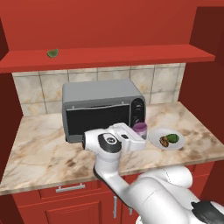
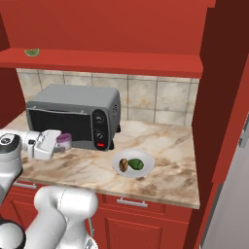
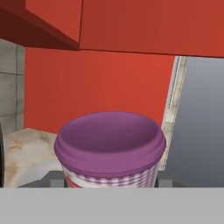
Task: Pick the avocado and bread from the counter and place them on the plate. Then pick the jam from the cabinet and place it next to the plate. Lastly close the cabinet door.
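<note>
My gripper (image 1: 140,132) is shut on the jam (image 1: 140,127), a purple jar held upright over the counter (image 1: 43,148) in front of the toaster oven, just left of the plate (image 1: 154,136). On the plate lie the dark green avocado (image 1: 173,138) and the tan bread (image 1: 164,141). From the right base view the jam (image 2: 63,140) sits in the gripper (image 2: 63,143), well left of the plate (image 2: 146,156) with the avocado (image 2: 136,164) and bread (image 2: 124,165). In the hand view the jam (image 3: 110,146) stands between my fingertips (image 3: 54,178). The cabinet (image 1: 109,57) above stands open.
A grey toaster oven (image 1: 98,107) stands right behind the gripper. A pale green wedge (image 1: 53,53) lies on the cabinet shelf (image 2: 112,62). A tall red panel (image 2: 219,97) bounds the counter's right end, with a grey appliance (image 2: 233,204) beyond it.
</note>
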